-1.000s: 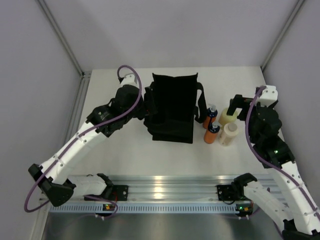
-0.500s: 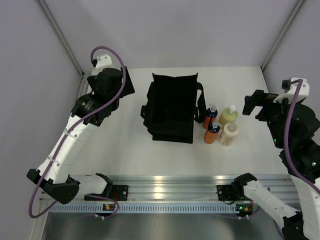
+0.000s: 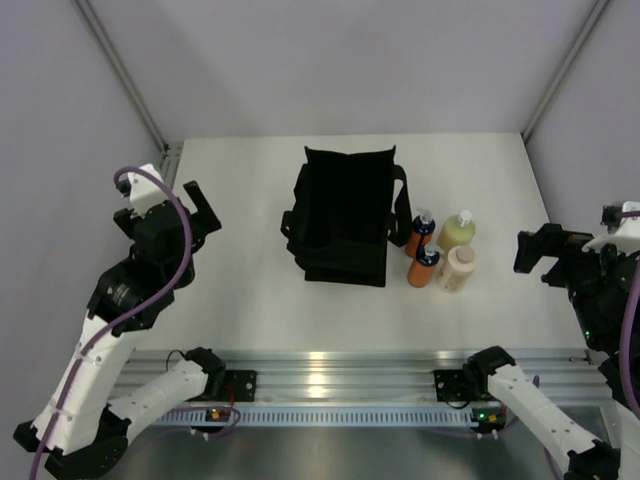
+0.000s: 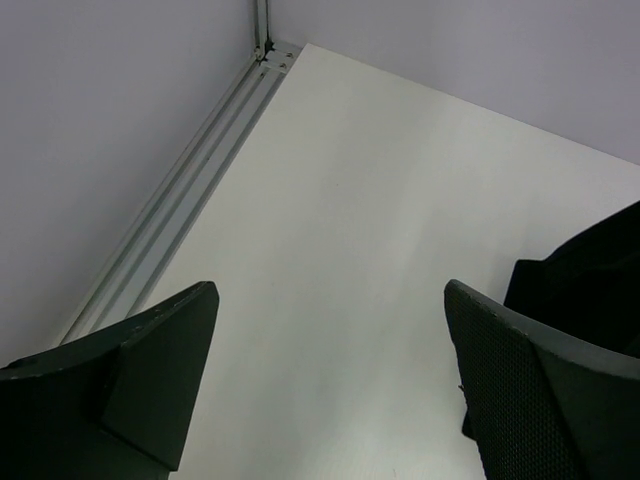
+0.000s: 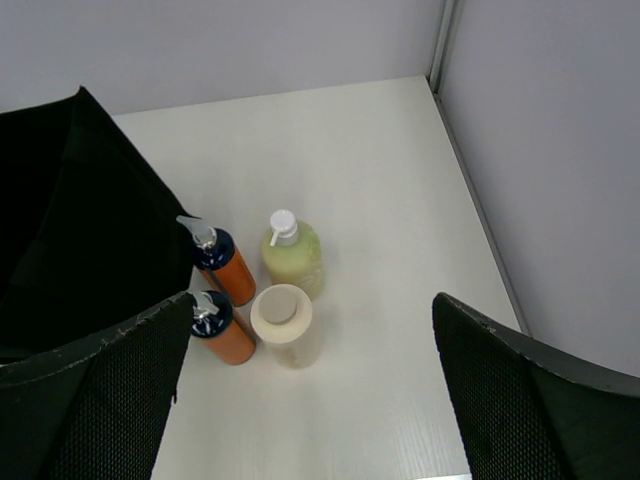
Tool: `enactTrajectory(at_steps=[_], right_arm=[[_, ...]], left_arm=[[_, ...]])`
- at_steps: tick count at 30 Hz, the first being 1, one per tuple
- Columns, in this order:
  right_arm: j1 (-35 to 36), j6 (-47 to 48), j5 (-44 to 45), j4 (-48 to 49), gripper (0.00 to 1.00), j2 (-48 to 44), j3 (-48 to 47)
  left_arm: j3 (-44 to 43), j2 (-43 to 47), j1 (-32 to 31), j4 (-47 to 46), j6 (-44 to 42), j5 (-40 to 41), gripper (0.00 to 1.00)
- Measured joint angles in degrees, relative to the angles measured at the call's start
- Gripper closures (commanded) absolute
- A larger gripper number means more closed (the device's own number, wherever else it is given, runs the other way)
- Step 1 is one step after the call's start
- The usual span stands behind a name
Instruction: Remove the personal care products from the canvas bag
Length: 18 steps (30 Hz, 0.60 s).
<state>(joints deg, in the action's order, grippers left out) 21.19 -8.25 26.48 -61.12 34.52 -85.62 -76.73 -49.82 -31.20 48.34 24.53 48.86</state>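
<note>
The black canvas bag (image 3: 345,215) stands open at the table's middle, its edge showing in the left wrist view (image 4: 590,270) and the right wrist view (image 5: 80,230). Just right of it stand the products: two orange bottles (image 3: 419,232) (image 3: 425,267), a yellow-green bottle (image 3: 457,232) and a beige cylinder (image 3: 458,268). The right wrist view shows them upright: the orange bottles (image 5: 228,268) (image 5: 222,330), the yellow-green one (image 5: 292,255), the beige one (image 5: 282,312). My left gripper (image 3: 203,208) (image 4: 330,370) is open and empty, left of the bag. My right gripper (image 3: 528,258) (image 5: 315,345) is open and empty, right of the bottles.
Grey walls close the table on the left, back and right. A metal rail (image 4: 190,180) runs along the left wall's foot. The aluminium mounting rail (image 3: 320,365) with both arm bases lies along the near edge.
Both arms have pulled back from the middle: the left gripper moved away from the bag toward the left, the right gripper away from the bottles toward the near right. Bag and bottles have not moved.
</note>
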Motion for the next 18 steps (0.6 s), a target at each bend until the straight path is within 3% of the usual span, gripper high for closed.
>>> enactTrajectory(at_steps=[6,18], right_arm=[[0.00,0.02,0.87,-1.86,0.01,-2.23,2.89],[0.00,0.26,3.19,-2.34,0.01,-2.29,3.45]], left_arm=[[3.69,5.53,0.00,0.61,0.72,-0.57,0.01],[4.28,2.86,0.00,1.05,1.07,-1.49,0.01]])
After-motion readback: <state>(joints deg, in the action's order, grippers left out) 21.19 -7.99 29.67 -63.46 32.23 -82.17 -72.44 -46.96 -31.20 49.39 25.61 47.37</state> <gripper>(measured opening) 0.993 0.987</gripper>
